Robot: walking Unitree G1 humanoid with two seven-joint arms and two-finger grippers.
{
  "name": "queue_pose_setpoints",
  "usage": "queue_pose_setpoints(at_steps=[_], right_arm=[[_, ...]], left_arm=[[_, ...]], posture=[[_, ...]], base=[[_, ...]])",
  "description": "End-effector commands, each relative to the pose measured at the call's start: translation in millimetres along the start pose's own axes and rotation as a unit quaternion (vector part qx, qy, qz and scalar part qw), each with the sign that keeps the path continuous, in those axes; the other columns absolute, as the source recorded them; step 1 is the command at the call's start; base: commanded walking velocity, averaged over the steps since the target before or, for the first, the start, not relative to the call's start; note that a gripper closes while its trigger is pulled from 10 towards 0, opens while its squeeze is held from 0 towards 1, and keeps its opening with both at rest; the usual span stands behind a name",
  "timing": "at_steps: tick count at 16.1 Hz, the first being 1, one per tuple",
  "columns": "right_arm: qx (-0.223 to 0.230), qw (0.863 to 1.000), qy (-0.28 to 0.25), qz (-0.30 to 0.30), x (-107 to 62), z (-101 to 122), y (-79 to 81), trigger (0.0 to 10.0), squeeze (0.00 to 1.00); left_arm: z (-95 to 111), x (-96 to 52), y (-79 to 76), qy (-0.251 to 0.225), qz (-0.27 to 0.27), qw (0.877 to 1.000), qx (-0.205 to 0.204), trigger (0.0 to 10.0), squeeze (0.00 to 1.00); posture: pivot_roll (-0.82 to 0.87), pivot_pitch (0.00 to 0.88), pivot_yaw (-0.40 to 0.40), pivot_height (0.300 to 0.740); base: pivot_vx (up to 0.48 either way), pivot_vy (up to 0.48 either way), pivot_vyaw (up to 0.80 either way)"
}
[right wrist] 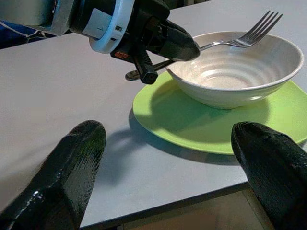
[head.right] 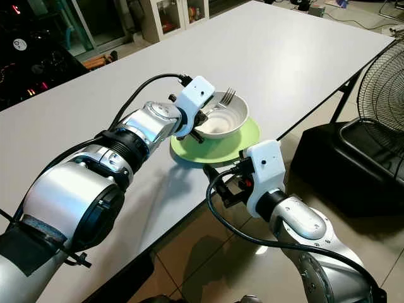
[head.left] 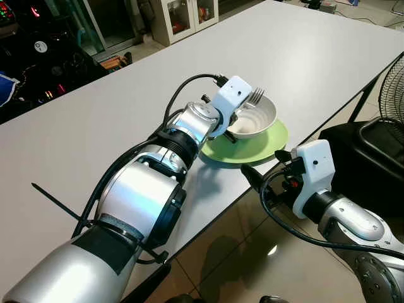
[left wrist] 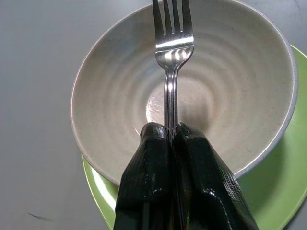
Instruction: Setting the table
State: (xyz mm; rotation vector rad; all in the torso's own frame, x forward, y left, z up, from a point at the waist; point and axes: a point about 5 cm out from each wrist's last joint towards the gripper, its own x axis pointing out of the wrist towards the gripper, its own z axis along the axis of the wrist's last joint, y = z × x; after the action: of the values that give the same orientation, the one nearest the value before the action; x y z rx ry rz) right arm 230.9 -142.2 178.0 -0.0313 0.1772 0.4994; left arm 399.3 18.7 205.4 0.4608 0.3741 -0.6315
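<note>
Nearest the lens: right tool [right wrist: 168, 177], fingers spread wide and holding nothing, hovering just off the counter [head.left: 95, 126] edge and facing the green plate [right wrist: 192, 124]. Farther in, left tool [left wrist: 172, 139] pinched tight on the fork [left wrist: 171, 62], gripped along the handle with the tines pointing away, held nearly level over the white bowl [left wrist: 120, 96]. Bowl seated on the plate, plate near the counter's edge on the robot's right side. Tines reaching past the bowl's far rim; cannot tell whether the fork touches the rim or floats just above it.

Handling, as a judgement: fork light, stiff, polished steel, so slippery between smooth black pads and apt to swivel if clamped too far from its balance point. Best taken on the flat of the handle, about mid-length, with the flat faces against the pads. Present grip looks narrow and edge-on, so likely to twist when set down.

Bowl likely ceramic: heavier, rigid, chippable, glazed and slick. Best pinched at the rim, one finger inside and one outside. Could slide on the plate if nudged. Plate thin and low, hard to get under; sitting close to the counter edge, so worth avoiding any push outward.
</note>
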Motion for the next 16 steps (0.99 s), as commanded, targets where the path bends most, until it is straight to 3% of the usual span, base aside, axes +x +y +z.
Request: queue_pose_setpoints(at_steps=[1,2,6,7,10,12,13,14,16], right_arm=[[-0.002,1.0,-0.001,0.004,0.2,1.3,1.8,10.0,0.0],[-0.003,1.0,-0.001,0.004,0.2,1.3,1.7,10.0,0.0],[-0.003,1.0,-0.001,0.004,0.5,1.5,1.7,10.0,0.0],[-0.002,1.0,-0.001,0.004,0.7,1.6,1.6,10.0,0.0],[-0.002,1.0,-0.001,0.005,1.0,1.2,1.5,10.0,0.0],[-0.003,1.0,-0.002,0.005,2.0,1.6,0.7,10.0,0.0],[-0.004,1.0,-0.004,0.006,2.9,2.8,0.7,10.0,0.0],[-0.005,1.0,-0.009,0.006,4.4,4.6,-0.2,10.0,0.0],[-0.002,1.0,-0.026,0.001,4.5,9.8,-1.6,10.0,0.0]], left_arm=[[-1.5,-1.3,3.4,0.008,0.0,1.0,0.0,10.0,0.49],[-1.5,-1.3,2.9,0.009,-0.003,1.0,0.001,10.0,0.57],[-1.1,-1.2,2.4,0.009,-0.005,1.0,0.003,10.0,0.58],[-1.0,-1.2,2.5,0.009,-0.005,1.0,0.004,10.0,0.64],[-1.1,-1.8,4.4,0.009,-0.001,1.0,0.005,10.0,0.61],[3.3,-3.3,7.5,-0.002,0.007,1.0,0.003,10.0,0.5],[12.0,-5.5,10.6,-0.027,0.009,1.0,-0.008,10.0,0.13],[27.2,-11.0,18.1,-0.07,0.016,0.997,-0.04,10.0,0.0],[51.7,-24.1,34.8,-0.151,0.031,0.985,-0.079,10.0,0.0]], posture=[[-0.14,0.06,0.157,0.74],[-0.14,0.057,0.156,0.74],[-0.14,0.057,0.157,0.74],[-0.14,0.057,0.158,0.74],[-0.14,0.057,0.154,0.74],[-0.13,0.051,0.149,0.74],[-0.13,0.05,0.148,0.74],[-0.12,0.033,0.139,0.74],[-0.1,0.019,0.125,0.74]], base=[[0.0,0.0,0.0],[0.0,0.0,0.0],[0.0,0.0,0.0],[0.0,0.0,0.0],[0.0,0.0,0.0],[0.0,0.0,0.0],[0.0,0.0,0.0],[0.0,0.0,0.0],[0.0,0.0,0.0]])
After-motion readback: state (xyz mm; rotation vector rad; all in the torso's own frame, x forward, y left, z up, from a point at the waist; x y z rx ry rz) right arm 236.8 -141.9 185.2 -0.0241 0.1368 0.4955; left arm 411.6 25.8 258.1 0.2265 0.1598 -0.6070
